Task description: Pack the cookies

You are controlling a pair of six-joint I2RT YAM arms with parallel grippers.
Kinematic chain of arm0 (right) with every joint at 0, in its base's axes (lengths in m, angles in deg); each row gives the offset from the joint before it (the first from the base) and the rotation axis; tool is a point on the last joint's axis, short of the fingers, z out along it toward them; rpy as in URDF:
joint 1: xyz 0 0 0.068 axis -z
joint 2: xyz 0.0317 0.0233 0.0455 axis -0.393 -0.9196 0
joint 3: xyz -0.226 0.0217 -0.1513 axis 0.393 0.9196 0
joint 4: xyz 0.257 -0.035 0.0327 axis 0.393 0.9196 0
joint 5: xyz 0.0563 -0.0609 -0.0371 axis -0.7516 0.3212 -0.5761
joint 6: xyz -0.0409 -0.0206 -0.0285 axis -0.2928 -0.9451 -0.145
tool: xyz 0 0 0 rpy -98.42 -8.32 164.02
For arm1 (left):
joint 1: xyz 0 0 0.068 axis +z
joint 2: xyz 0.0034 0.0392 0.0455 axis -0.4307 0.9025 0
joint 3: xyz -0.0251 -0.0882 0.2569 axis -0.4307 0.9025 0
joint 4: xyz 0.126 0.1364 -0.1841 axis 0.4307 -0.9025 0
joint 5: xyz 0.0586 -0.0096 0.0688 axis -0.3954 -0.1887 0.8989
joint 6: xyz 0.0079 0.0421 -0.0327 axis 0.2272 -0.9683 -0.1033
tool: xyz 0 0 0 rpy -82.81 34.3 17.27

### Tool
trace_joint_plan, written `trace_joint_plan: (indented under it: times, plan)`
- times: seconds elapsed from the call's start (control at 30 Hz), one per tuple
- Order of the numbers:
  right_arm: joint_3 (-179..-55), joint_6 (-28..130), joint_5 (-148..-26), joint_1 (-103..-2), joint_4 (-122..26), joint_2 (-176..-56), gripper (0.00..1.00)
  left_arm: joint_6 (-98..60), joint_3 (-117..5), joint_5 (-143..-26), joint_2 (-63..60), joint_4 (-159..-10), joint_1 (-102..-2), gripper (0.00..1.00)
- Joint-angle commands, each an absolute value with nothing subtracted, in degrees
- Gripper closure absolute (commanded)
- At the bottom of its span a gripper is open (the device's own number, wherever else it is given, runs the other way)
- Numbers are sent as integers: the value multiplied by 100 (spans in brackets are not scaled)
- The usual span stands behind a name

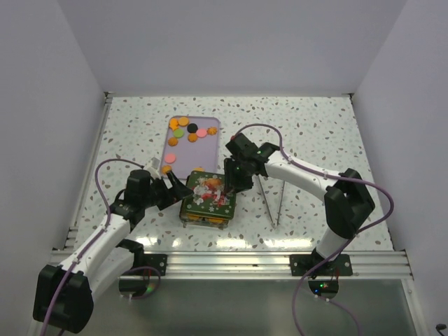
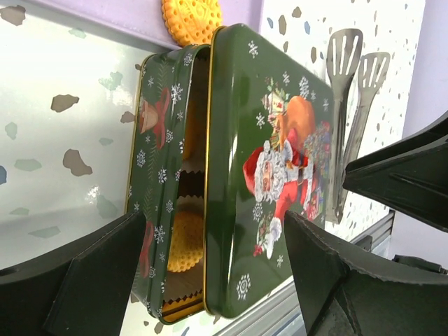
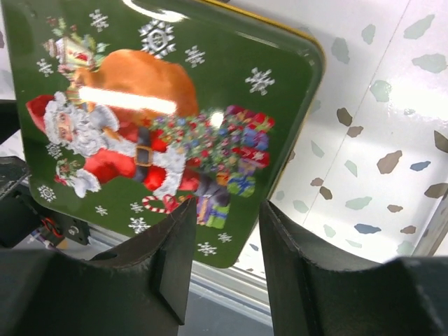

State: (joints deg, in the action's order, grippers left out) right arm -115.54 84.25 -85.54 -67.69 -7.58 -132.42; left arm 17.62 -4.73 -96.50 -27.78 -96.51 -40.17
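Overhead coverage shows one lavender tray [image 1: 210, 150] carrying about ten flat cookies [image 1: 183, 121], mostly orange rounds. The left wrist view shows one orange cookie [image 2: 185, 241] inside the green metal tin [image 2: 150, 210], its glossy lid [image 3: 140, 84] offset, and one steel tongs [image 2: 346, 105]. The left gripper [image 2: 215, 224] stands apart, straddling the tin. The right gripper [image 3: 227, 210] flanks the lid edge; whether it is clamped cannot be told.

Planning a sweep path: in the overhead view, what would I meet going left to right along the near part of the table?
black left gripper → green rectangular Christmas tin with a Santa lid → pair of slim metal tongs
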Motion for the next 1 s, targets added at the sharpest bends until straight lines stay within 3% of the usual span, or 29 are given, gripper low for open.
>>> trace_joint_plan:
  times: [0.0,0.6,0.97]
  plan:
    - [-11573,8366,-8707,-6735,-1001,-13235,57,1696,-696,-9578,-2828,-9647,-4028,15]
    - [-10878,8981,-9077,-7068,-2073,-13727,61,1643,-643,-9552,-2969,-9892,-4028,14]
    - [-11133,9060,-9121,-7323,-2030,-13982,62,1625,-546,-9341,-3259,-10139,-4028,14]
